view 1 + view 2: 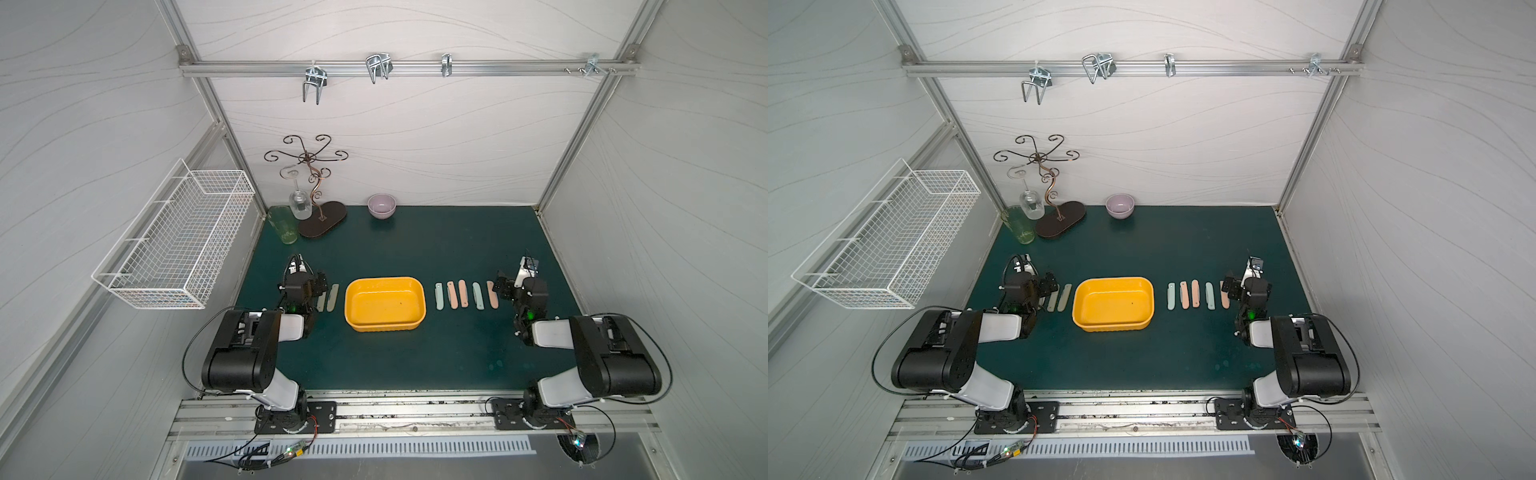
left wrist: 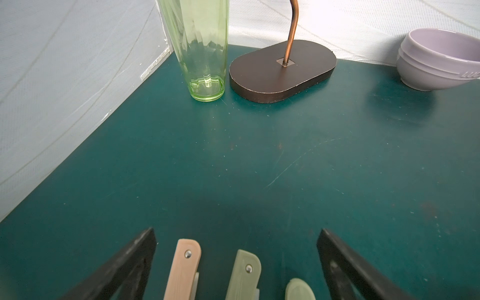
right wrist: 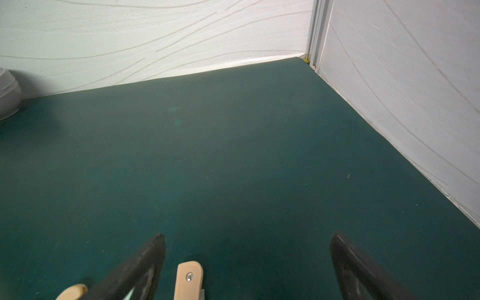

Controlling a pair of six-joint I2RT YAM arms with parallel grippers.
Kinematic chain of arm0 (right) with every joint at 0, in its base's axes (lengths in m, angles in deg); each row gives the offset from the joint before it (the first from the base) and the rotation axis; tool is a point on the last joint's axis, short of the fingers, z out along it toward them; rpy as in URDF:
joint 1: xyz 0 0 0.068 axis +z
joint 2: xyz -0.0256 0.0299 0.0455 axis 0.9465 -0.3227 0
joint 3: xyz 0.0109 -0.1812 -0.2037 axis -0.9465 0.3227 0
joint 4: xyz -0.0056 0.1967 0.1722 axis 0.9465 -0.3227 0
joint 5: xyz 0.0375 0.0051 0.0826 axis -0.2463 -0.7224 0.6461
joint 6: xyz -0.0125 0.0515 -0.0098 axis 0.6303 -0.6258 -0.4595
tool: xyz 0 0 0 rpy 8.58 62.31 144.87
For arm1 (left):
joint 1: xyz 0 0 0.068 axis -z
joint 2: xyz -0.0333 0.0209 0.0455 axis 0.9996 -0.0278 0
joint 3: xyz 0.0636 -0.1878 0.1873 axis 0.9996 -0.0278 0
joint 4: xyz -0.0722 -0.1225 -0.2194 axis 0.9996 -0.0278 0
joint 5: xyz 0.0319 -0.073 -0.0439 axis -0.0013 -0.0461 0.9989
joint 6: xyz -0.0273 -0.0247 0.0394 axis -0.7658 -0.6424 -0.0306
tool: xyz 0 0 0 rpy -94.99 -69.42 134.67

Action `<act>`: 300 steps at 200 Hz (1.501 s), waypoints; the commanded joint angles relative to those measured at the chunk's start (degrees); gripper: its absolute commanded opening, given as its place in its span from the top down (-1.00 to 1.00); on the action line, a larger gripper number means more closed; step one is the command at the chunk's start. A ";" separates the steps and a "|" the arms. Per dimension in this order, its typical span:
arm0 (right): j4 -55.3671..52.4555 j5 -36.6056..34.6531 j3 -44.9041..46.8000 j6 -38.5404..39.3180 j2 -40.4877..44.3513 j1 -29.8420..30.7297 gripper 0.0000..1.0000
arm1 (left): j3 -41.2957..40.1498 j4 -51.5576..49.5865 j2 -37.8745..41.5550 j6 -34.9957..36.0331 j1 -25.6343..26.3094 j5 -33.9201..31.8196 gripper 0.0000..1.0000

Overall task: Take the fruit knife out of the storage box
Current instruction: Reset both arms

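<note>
Well, the yellow storage box (image 1: 386, 325) sits at the centre of the tabletop (image 1: 415, 357), and both top views show its floor as bare yellow. Five folded fruit knives (image 1: 463, 293) lie in a row on the tabletop to its right, with other knives (image 1: 332, 297) just to its left. The left gripper (image 2: 237, 233) hovers wide open above those, gripping nothing. The right gripper (image 3: 248, 235) gapes just as wide, a peach knife (image 3: 188, 281) lying on the tabletop below its fingers.
</note>
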State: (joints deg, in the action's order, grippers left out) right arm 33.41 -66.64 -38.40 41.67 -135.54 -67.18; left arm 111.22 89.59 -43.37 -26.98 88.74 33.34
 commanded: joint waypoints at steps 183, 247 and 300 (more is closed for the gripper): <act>-3.59 3.90 -5.73 2.76 -5.02 0.67 -0.98 | 0.37 3.83 -0.63 1.06 0.28 -1.00 -0.99; -4.93 3.92 -6.70 3.26 -5.28 1.01 -0.98 | 0.42 3.83 -0.63 1.03 0.24 -0.95 -0.99; -4.60 3.85 -6.43 3.39 -5.12 1.15 -0.98 | 0.42 3.75 -0.55 1.06 0.32 -0.96 -0.99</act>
State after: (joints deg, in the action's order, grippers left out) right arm 29.54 -62.35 -44.28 44.45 -140.57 -66.53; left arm 111.19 89.81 -43.41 -26.93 88.85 32.75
